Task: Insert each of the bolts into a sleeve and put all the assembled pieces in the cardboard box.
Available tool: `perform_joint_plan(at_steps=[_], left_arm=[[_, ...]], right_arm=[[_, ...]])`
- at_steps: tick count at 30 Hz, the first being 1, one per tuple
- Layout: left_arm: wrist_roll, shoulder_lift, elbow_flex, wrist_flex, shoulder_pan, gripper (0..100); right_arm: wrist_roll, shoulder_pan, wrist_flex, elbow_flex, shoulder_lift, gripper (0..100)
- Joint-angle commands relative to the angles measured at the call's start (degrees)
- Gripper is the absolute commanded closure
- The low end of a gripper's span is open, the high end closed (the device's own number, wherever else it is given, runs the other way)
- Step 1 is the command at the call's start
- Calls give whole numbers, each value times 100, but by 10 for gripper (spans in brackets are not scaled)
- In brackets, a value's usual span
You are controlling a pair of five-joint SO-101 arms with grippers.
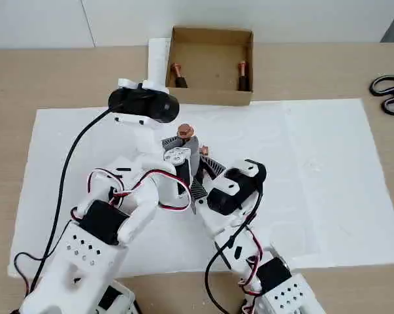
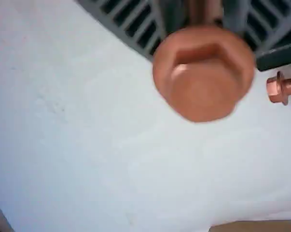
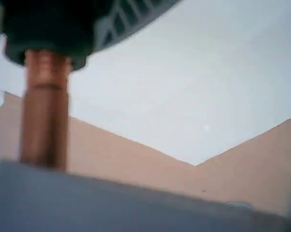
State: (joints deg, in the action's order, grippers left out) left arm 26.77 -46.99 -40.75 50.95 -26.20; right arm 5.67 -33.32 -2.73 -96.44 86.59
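- At the middle of the white sheet (image 1: 327,170), a copper bolt (image 1: 185,131) is held off the bench (image 1: 27,72), head uppermost and long axis close to upright.
- The left pincer (image 1: 188,145) is judged to be closed on the shaft just under the head.
- The dark sleeve (image 3: 44,34) is seated on the lower end of the shaft. The right pincer (image 1: 195,169) is taken to be clamped on it, though only one ribbed jaw is seen beside it.
- A stretch of bare shaft is seen between head and sleeve, so the insertion is judged unfinished. The coming push is expected along that upright axis, sleeve toward head.
- A loose bolt (image 1: 204,151) is lying on the sheet just right of the held one, nearest the right pincer.
- The cardboard box (image 1: 213,98) is placed on the far side, apart from both pincers, with two assembled pieces (image 1: 178,74) inside.
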Motion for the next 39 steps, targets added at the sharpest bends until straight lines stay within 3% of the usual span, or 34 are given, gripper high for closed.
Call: perform_joint_plan(at_steps=[1,9,14,29,36,39], left_arm=[[-79,-62,198,105,-123,994],[-290,571,338,132,-308,994],[-290,879,866,598,-308,994],[-316,932,936,870,-466,991],[-290,897,945,949,-457,838],[-290,888,945,949,-457,822]], right_arm=[[-62,4,233,-44,127,995],[-70,-154,215,-44,127,995],[-70,-163,215,-44,127,995],[-70,-163,215,-44,127,995],[-70,-163,215,-44,127,995],[-70,-163,215,-44,127,995]])
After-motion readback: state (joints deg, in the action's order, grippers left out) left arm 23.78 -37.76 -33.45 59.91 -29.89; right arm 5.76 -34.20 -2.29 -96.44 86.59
